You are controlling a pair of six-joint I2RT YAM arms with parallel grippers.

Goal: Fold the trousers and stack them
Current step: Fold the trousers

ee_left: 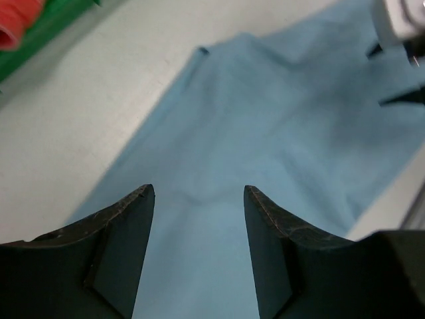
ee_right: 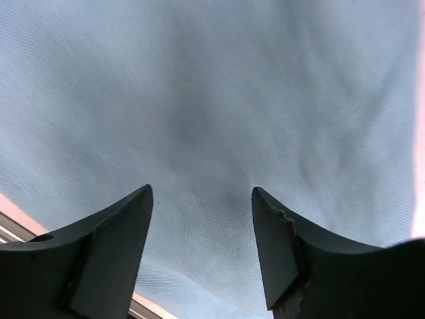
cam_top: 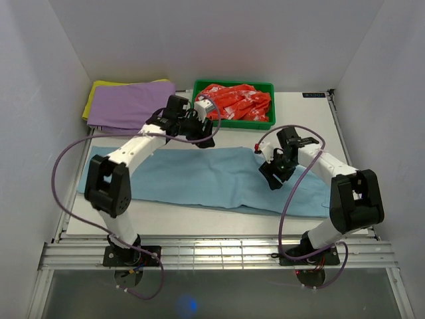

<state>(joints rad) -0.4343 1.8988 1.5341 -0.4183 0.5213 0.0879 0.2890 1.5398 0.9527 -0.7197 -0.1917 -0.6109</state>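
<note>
Across table (cam_top: 307, 126): trousers (cam_top: 199, 176) flat, long axis left-right | left tool (ee_left: 199, 194), right tool (ee_right: 200, 194) apart (both empty)

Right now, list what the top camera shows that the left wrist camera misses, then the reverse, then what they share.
Only the top view: the folded purple garment at the far left, lying on a yellow cloth. Only the left wrist view: the left hand close up, jaws apart above the fabric, nothing between them. Both: the light sky-blue cloth trousers, the green plastic tray and the red-and-white patterned cloth in it.
</note>
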